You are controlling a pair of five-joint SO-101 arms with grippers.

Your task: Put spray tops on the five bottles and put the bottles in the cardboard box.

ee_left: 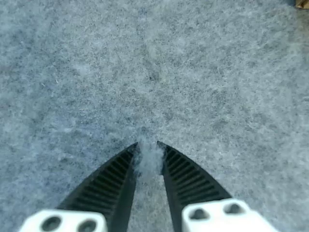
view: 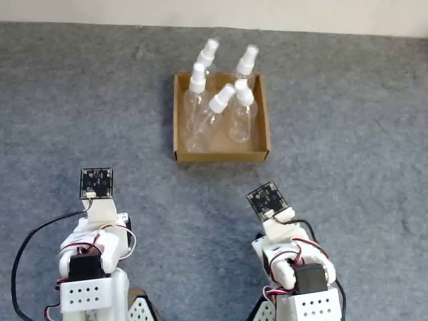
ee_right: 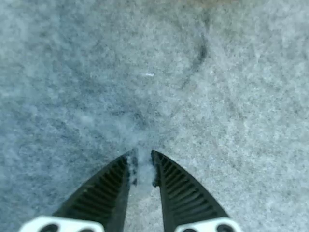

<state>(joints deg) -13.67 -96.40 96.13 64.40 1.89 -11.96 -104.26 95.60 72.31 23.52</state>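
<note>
The cardboard box [view: 221,156] sits at the far middle of the grey carpet. Several clear bottles [view: 242,118] with white spray tops [view: 198,77] lie inside it; two of the tops [view: 247,59] stick out past the far wall. Both arms are drawn back at the near edge, well short of the box. My left gripper [ee_left: 147,145] points down at bare carpet, shut, with nothing between its black fingers [ee_left: 112,178]. My right gripper [ee_right: 142,153] is likewise shut over bare carpet and holds nothing.
The left arm's body [view: 93,247] and the right arm's body [view: 291,257] stand at the near edge. Grey carpet [view: 348,134] spreads flat all round the box. A pale wall strip [view: 214,13] runs along the far edge.
</note>
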